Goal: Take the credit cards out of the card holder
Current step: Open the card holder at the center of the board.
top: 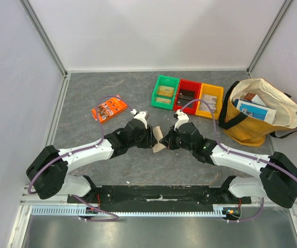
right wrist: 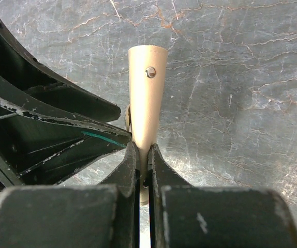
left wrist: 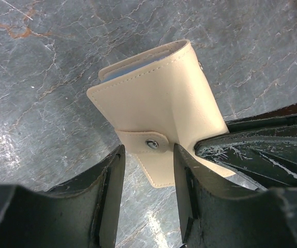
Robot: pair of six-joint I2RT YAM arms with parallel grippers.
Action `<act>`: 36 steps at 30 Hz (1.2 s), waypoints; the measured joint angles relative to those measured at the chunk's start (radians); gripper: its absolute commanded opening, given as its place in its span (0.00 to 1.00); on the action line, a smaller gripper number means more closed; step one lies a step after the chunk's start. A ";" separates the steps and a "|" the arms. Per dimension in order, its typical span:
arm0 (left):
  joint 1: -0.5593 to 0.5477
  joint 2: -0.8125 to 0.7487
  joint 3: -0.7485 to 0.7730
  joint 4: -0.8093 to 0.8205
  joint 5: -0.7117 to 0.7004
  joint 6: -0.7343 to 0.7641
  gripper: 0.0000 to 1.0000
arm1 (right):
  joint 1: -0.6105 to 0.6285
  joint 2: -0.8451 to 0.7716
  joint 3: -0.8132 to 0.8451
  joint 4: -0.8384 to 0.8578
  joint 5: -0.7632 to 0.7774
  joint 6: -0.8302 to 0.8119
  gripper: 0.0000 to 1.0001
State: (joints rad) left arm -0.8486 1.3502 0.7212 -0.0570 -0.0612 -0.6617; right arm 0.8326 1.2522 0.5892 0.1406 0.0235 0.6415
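Observation:
The beige card holder point(left wrist: 159, 103) is folded shut, its tab snapped closed, and is held up off the grey table between the two arms point(top: 159, 138). A pale blue credit card edge point(left wrist: 133, 67) shows in its top opening. My right gripper point(right wrist: 143, 150) is shut on the holder's edge point(right wrist: 147, 98); its fingers point(left wrist: 257, 150) also show in the left wrist view. My left gripper point(left wrist: 148, 160) is open, with its fingers on either side of the holder's lower corner just below the tab, not pinching it.
An orange flat packet point(top: 109, 108) lies at the back left. Green point(top: 168, 78), red point(top: 191, 82) and yellow point(top: 213, 86) bins stand in a row at the back. A yellow tote bag point(top: 247, 129) with papers stands at the right.

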 measured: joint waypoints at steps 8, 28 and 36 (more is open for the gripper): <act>-0.001 0.000 0.005 0.005 0.002 0.000 0.45 | 0.001 -0.022 -0.006 0.000 -0.006 -0.032 0.00; -0.020 -0.005 0.017 -0.018 -0.026 -0.010 0.02 | 0.051 -0.063 0.003 -0.054 0.050 -0.100 0.00; 0.023 -0.076 -0.045 -0.062 -0.162 -0.053 0.02 | 0.074 -0.169 0.013 -0.065 0.072 -0.073 0.00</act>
State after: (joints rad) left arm -0.8257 1.2747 0.6765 -0.1188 -0.2230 -0.7143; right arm 0.9062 1.0828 0.6022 0.0757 0.0959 0.5686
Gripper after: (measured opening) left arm 0.025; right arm 0.034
